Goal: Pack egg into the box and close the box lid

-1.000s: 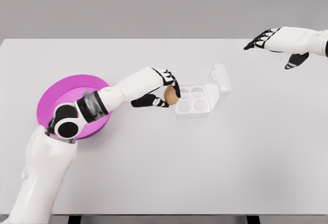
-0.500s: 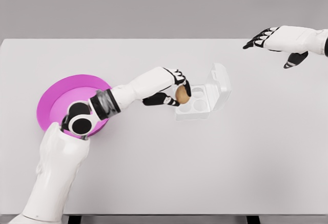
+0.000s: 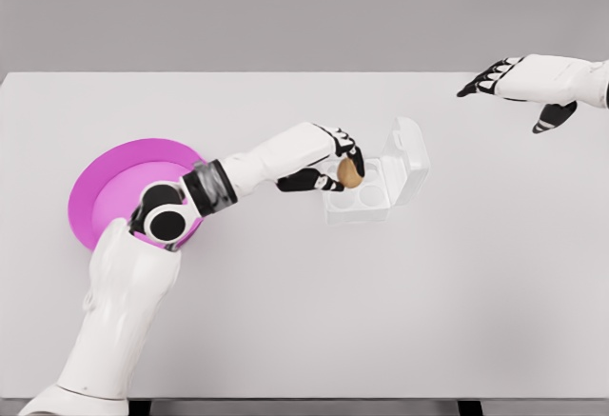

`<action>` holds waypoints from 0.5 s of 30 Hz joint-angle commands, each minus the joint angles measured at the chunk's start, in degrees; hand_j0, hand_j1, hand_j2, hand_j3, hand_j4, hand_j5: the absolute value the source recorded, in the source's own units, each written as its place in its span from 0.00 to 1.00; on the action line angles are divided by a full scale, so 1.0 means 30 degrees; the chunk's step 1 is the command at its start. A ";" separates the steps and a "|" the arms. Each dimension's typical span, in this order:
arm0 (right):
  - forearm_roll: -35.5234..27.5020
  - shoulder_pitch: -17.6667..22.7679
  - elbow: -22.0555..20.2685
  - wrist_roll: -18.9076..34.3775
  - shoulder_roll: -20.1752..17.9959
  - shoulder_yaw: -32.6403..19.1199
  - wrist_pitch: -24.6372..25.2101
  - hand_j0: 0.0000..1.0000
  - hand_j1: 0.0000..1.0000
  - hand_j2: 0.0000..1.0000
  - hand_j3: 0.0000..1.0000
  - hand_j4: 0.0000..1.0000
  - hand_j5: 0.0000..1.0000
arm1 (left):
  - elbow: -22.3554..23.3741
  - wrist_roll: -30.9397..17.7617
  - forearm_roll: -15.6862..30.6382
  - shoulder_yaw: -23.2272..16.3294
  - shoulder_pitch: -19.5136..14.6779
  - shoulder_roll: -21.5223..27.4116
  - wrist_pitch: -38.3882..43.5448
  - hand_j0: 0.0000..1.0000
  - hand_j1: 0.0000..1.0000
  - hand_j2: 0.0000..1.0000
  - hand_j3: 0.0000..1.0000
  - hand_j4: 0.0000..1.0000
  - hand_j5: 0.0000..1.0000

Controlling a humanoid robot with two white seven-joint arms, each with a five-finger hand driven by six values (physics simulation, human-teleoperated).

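One egg held over the open box

One brown egg (image 3: 350,172) sits gripped in the fingers of the left hand (image 3: 335,161), whose arm reaches in from the lower left across the white bench (image 3: 304,302). The egg is at the left edge of the clear egg box (image 3: 366,188), over its far-left cup, and it cannot be told whether it touches the tray. The box has four round cups, all showing bare, and its lid (image 3: 407,154) stands raised on the right side, tilted back and open. The box lies near the middle of the bench.

Behind the left forearm a magenta plate (image 3: 105,188) lies at the left side of the bench, well apart from the box, partly hidden by the elbow.

The right hand (image 3: 519,83) hangs over the far right corner of the bench, well away from the box, its fingers relaxed and spread and holding nothing
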 commanded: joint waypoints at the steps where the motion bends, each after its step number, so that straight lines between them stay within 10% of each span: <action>1: -0.0100 0.0000 0.0192 -0.0008 -0.0439 -0.0003 0.0047 1.00 1.00 1.00 1.00 1.00 1.00 | 0.0208 0.0015 0.0114 -0.0111 0.0000 -0.0112 0.0053 0.44 0.44 0.44 0.44 0.44 0.44; 15: -0.0071 0.1436 -0.1507 -0.0008 -0.2109 0.0085 0.0047 1.00 1.00 1.00 1.00 1.00 1.00 | 0.1087 0.0015 0.0172 -0.0024 -0.0557 -0.0141 0.0053 0.75 0.75 0.75 0.75 0.75 0.75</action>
